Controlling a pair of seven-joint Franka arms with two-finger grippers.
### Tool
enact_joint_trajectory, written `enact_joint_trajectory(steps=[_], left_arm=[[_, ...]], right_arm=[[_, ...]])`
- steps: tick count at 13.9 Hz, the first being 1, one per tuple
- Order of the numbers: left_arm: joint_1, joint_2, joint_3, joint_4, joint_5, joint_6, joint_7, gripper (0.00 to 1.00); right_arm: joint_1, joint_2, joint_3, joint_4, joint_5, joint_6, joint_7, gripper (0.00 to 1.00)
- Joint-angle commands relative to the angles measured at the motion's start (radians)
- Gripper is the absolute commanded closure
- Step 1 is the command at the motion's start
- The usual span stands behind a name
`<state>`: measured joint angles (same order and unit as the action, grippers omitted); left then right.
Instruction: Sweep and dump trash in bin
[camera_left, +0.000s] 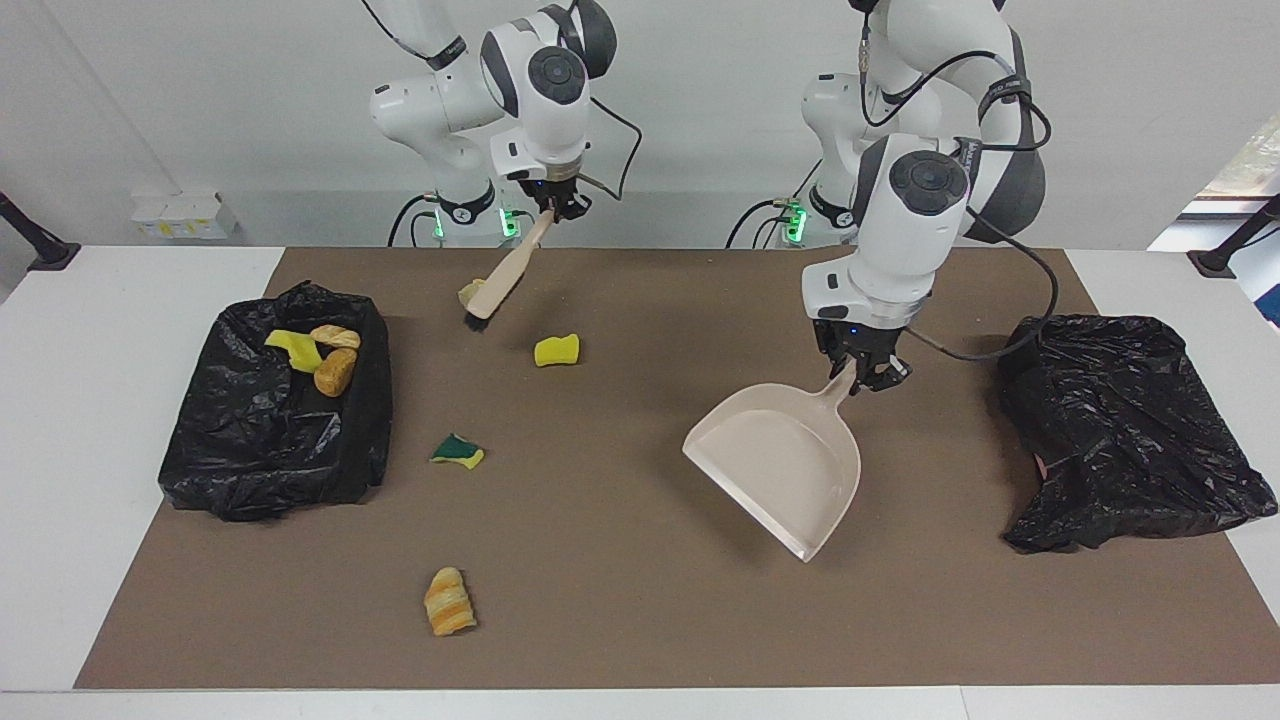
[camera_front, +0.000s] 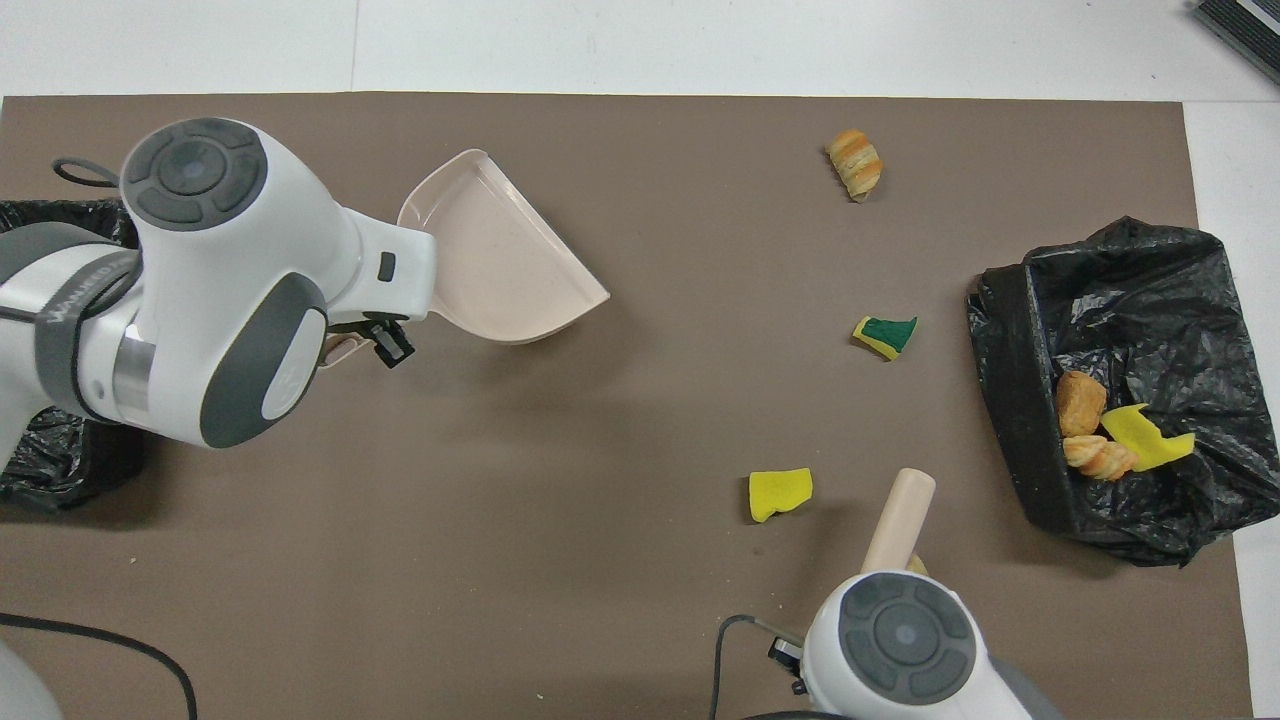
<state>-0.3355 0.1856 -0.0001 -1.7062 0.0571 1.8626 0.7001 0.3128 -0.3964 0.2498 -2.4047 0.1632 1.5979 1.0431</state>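
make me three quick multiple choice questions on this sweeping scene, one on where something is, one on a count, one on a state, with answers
1. Where is the brush head?
A. by the tan lump nearest the robots
B. inside the dustpan
C. in a bin

2. How many scraps lie in the bin at the right arm's end?
A. one
B. three
C. five

3. How is the dustpan?
A. flat on the mat, unheld
B. in the bin
C. gripped by its handle, tilted

Answers:
1. A: the brush, held by the right gripper, ends at the tan lump.
2. B: three scraps show in the bin.
3. C: the left gripper is shut on the dustpan.

White arms (camera_left: 905, 215) — grey joints, black cables.
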Motion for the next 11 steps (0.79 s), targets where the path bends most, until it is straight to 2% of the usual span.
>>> enact_joint_trajectory(steps=[1, 4, 6, 8, 11], left_arm=[[0.033, -0.051, -0.009, -0.079, 0.015, 0.003, 0.253, 1.0], [0.032, -0.092, -0.009, -0.154, 0.03, 0.042, 0.399, 1.0], [0.015, -0.161, -0.011, -0.278, 0.055, 0.133, 0.414, 1.0], [-0.031, -0.219, -0.012, -0.383, 0.063, 0.213, 0.415, 1.0], [-0.112, -0.23, -0.014, -0.443, 0.067, 0.24, 0.414, 1.0]], right_arm=[[-0.093, -0.082, 0.011, -0.095, -0.014, -0.035, 0.017, 1.0], [-0.119, -0.191, 0.011, -0.212, -0.011, -0.041, -0.021, 1.0], [-0.136, -0.231, 0.011, -0.252, 0.005, -0.05, -0.087, 1.0], [-0.127, -0.233, 0.017, -0.295, 0.042, 0.005, -0.103, 1.0], [-0.121, -0.179, 0.019, -0.306, 0.05, 0.097, -0.146, 1.0]])
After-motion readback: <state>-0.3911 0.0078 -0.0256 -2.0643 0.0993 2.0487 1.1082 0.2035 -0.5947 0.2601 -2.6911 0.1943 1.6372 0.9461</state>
